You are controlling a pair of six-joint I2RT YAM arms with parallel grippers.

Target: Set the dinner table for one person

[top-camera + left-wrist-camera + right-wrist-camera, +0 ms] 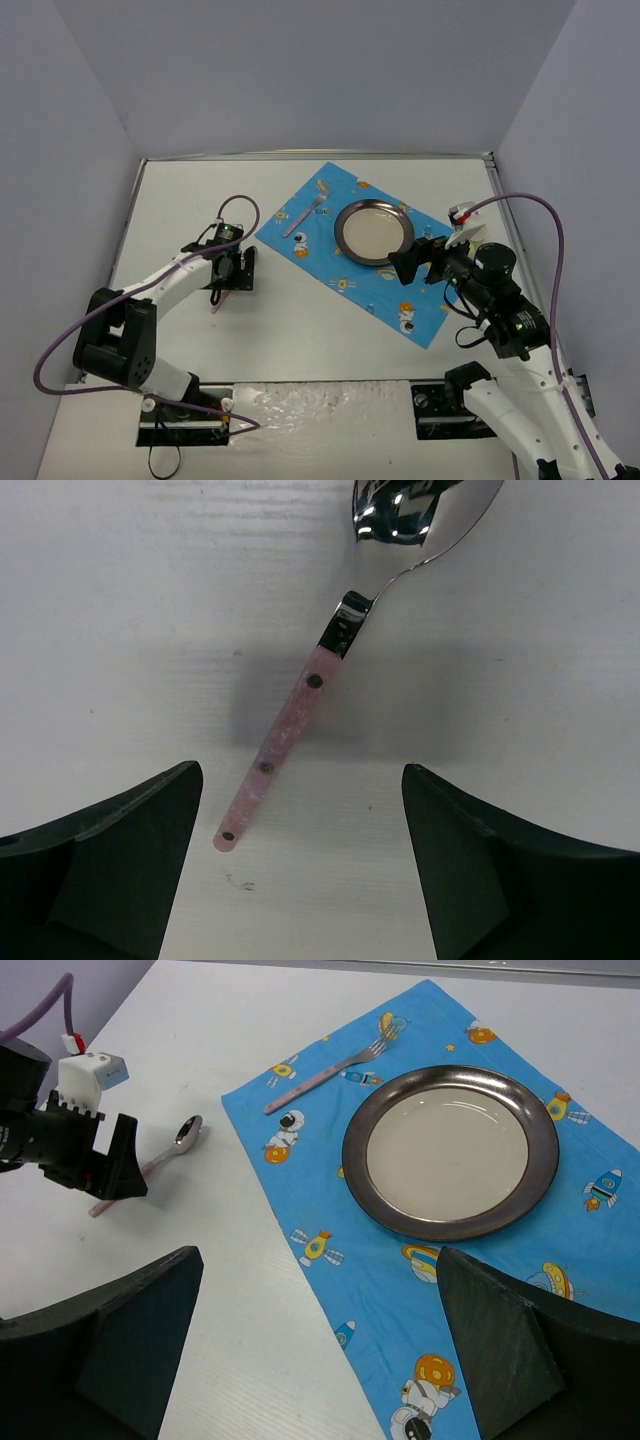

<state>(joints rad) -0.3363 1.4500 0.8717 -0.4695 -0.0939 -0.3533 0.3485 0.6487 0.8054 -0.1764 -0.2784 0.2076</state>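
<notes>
Bench notes: the large flat white rectangular dinner table (180, 200) with its thin metal rim fills the whole work area. A blue astronaut-print cloth (350, 290) lies on it at a slant, towards the far right corner. On the cloth sits a round dark-rimmed metal plate (374, 231), with a pink-handled steel fork (305, 215) on the plate's left side. A steel spoon with a speckled pink riveted handle (290, 730) lies on bare table left of the cloth, nearer the left edge, not yet set. The left gripper (300, 800) hangs over the spoon's handle end with its jaws spread wide and nothing in them; it is low above the table. The right gripper (315, 1290) is likewise spread and empty, poised by the cloth's near right side and looking across the plate. The step in hand looks like picking up the spoon. The handle runs slantwise through the gap, so turn the wrist until the pads meet its long sides squarely. Come down close to the table and close on the pink mid-section — not the polished bowl, which would likely slip. It is thin and flat, so lift slowly. The spoon's likely place is on the cloth beside the plate towards the right edge — the right arm may need to give way.
</notes>
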